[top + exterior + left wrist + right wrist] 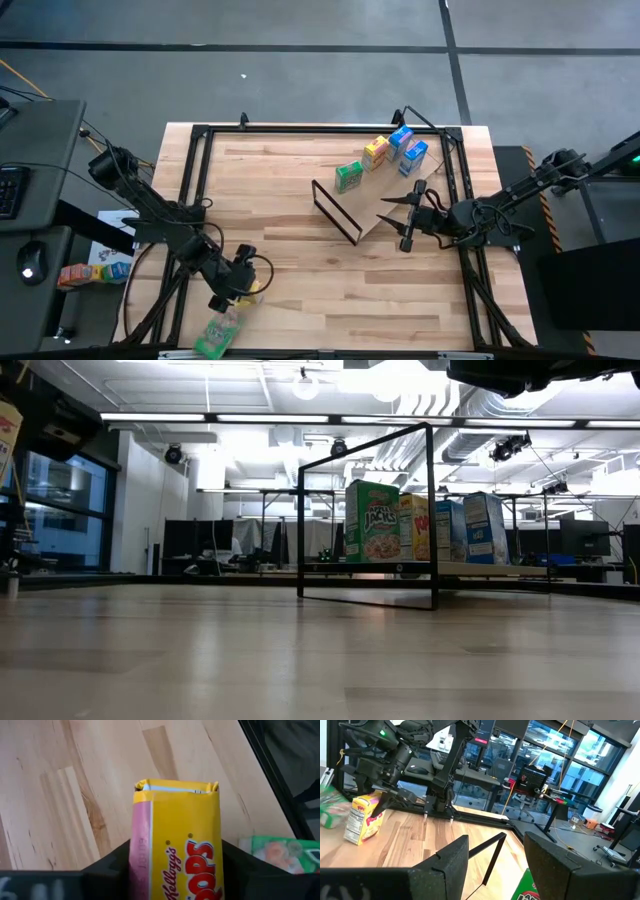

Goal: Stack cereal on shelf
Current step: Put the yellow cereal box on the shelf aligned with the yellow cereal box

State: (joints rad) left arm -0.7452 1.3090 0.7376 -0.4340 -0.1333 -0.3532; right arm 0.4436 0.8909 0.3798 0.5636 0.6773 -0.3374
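Note:
A yellow cereal box point(175, 845) sits between the fingers of my left gripper point(245, 290) near the table's front left. It also shows in the right wrist view point(365, 817). A green cereal box point(217, 335) lies at the front edge beside it. The shelf point(385, 215), a light board with a black frame point(335, 212) at its left end, lies right of centre. Standing on it in a row are a green box point(348, 177), a yellow box point(375, 153) and two blue boxes point(407, 147). My right gripper point(400, 218) hovers open over the shelf's near right part, pointing toward the table's left. My left gripper has the yellow box between its two fingers, one on each long narrow side point(137, 860), back from the box's torn-open end point(175, 787). The fingers slant down from the table's left and lie along the box. Whether the box is clear of the table I cannot tell.
A black metal frame point(200, 140) runs around the tabletop's edges. Bare wood lies between the left gripper and the shelf. A desk with a keyboard, a mouse and more small boxes point(85, 272) stands beyond the table's left edge.

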